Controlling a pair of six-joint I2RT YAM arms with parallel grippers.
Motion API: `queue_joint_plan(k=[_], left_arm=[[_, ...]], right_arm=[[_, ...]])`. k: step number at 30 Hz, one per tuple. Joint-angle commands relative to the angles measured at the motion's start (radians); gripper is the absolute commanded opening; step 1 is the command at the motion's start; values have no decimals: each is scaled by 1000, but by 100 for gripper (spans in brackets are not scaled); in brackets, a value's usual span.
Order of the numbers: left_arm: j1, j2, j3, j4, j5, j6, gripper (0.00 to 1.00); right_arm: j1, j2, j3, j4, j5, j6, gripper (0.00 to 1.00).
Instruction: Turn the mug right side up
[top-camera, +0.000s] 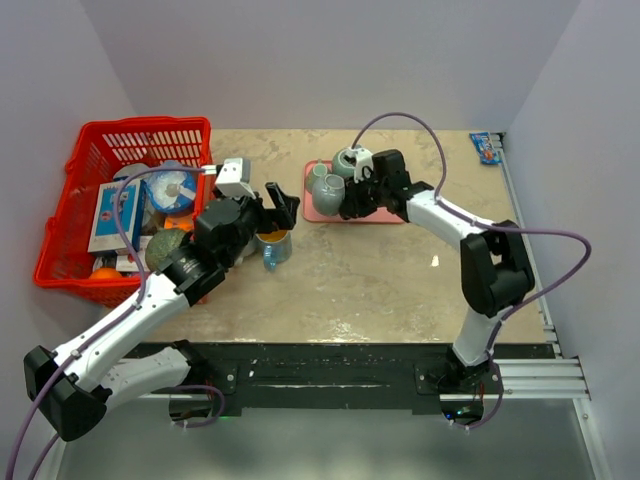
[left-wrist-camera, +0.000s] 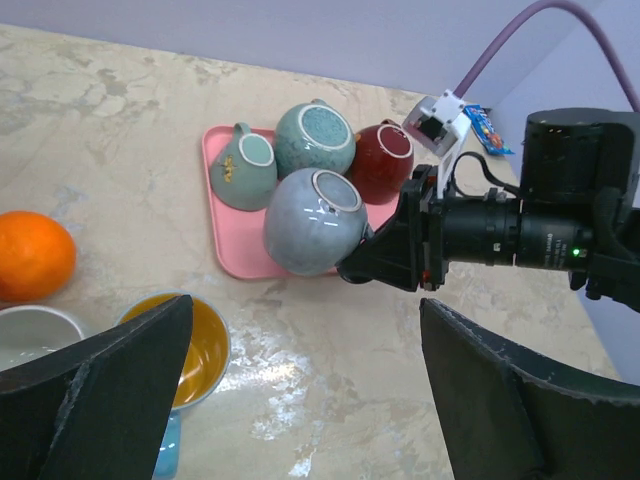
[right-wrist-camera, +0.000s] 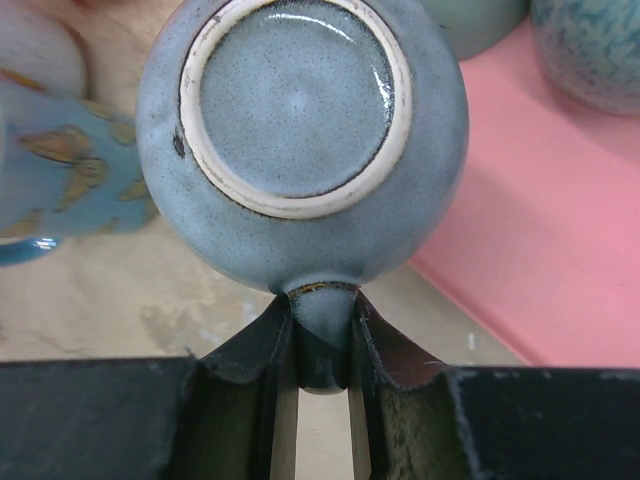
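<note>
The blue-grey mug (right-wrist-camera: 300, 130) is clamped by its handle in the right tool (right-wrist-camera: 320, 345), with its bottom turned upward, at the edge of the pink tray (left-wrist-camera: 232, 255). The left tool (left-wrist-camera: 305, 400) is spread wide apart above the bench (left-wrist-camera: 100, 130).

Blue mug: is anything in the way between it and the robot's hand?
Nothing visible. The right hand is already pinching the blue mug by its handle, with no gap and nothing wedged between them.

No legible text; print on blue packet (top-camera: 487, 147) and box (top-camera: 110, 215) too small.
</note>
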Motion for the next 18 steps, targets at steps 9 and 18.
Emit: queue_joint_plan(k=[9, 18], left_arm=[[-3, 38, -1, 206, 330, -42, 99], [-1, 92, 59, 344, 505, -59, 99]], right_arm=[[3, -375, -24, 383, -220, 371, 0], [1, -539, 22, 492, -335, 463, 0]])
